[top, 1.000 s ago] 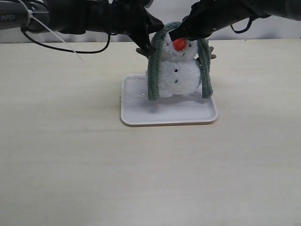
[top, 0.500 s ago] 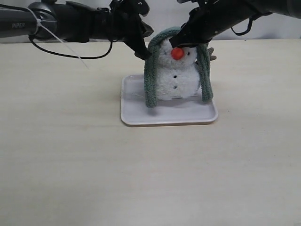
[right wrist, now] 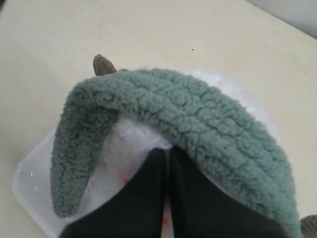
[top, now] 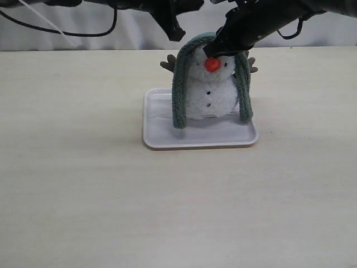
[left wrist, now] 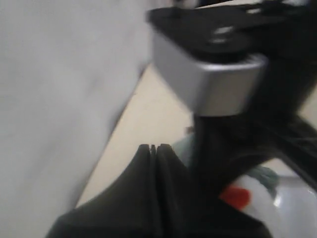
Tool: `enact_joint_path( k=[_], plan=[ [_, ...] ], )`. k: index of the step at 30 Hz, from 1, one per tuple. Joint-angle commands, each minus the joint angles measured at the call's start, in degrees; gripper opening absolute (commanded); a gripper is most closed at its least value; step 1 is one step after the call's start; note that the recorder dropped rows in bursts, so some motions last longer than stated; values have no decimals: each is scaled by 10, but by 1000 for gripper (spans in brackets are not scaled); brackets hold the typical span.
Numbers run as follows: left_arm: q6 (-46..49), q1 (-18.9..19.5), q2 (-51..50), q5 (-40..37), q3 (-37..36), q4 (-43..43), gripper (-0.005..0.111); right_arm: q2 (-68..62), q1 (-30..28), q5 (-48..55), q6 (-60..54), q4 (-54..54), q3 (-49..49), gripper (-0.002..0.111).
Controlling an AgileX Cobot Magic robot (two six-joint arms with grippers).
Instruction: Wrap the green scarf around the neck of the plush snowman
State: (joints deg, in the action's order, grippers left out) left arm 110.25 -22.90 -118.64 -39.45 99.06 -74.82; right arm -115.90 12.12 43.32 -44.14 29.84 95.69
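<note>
The plush snowman [top: 211,95] stands upright on a white tray [top: 195,137]. The green scarf [top: 179,92] lies arched over the top of its head, one end hanging down each side to the tray; the neck [top: 213,76] is bare in front. My right gripper [top: 212,51] is shut, its tips pressed on the white forehead just above the orange nose, under the scarf's edge [right wrist: 198,114]. In the right wrist view its gripper [right wrist: 167,150] holds nothing I can make out. My left gripper [top: 177,33] is shut and empty, up beside the head's left side, clear of the scarf.
Brown twig arms [top: 167,63] stick out behind the scarf on both sides. The tray rests on a pale wooden table [top: 83,184] with a white wall behind. In the blurred left wrist view, the right arm [left wrist: 218,79] crosses close in front of the shut left gripper [left wrist: 153,147].
My left gripper has moved off, still shut, from beside the scarf's left side and risen up and away. The left twig arm now shows. The right gripper has stayed at the forehead.
</note>
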Motion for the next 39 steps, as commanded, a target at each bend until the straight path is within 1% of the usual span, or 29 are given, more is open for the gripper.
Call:
enact_joint_path(
  k=[1,4,6,10,14,17,18,19,24,27,31,34,37,39],
  plan=[
    [-48,-4,-15,-37,2,101,0,1,0,23,-8,-14,-4,4],
    [-55,-3,-31,-43,2,160,0,1,0,24,-8,-18,-4,4],
    [-55,-4,-44,-33,2,166,0,1,0,24,-8,-18,-4,4],
    [-40,-10,-70,58,3,129,0,1,5,37,-14,-21,-4,4],
    [-4,-17,-84,89,6,101,0,1,19,37,-17,-23,-4,4],
    [0,-29,-88,176,6,70,0,1,22,37,-17,-25,-4,4],
    [6,-31,-88,196,6,60,0,1,25,38,-17,-28,-4,4],
    [6,-31,-88,198,6,61,0,1,26,40,-17,-32,-4,4],
    [-3,-33,-98,126,6,47,0,1,26,46,-17,-36,-4,4],
    [-41,-33,-106,94,6,58,0,1,26,46,-13,-46,-4,4],
    [-149,-33,-105,62,6,136,0,1,26,29,22,-93,-4,4],
    [-197,-33,-97,28,6,185,0,1,26,21,33,-109,-4,4],
    [-203,-32,-76,-6,6,182,0,1,26,20,33,-109,-4,4],
    [-220,-31,-56,5,6,181,0,1,26,20,33,-109,-4,4]
  ],
)
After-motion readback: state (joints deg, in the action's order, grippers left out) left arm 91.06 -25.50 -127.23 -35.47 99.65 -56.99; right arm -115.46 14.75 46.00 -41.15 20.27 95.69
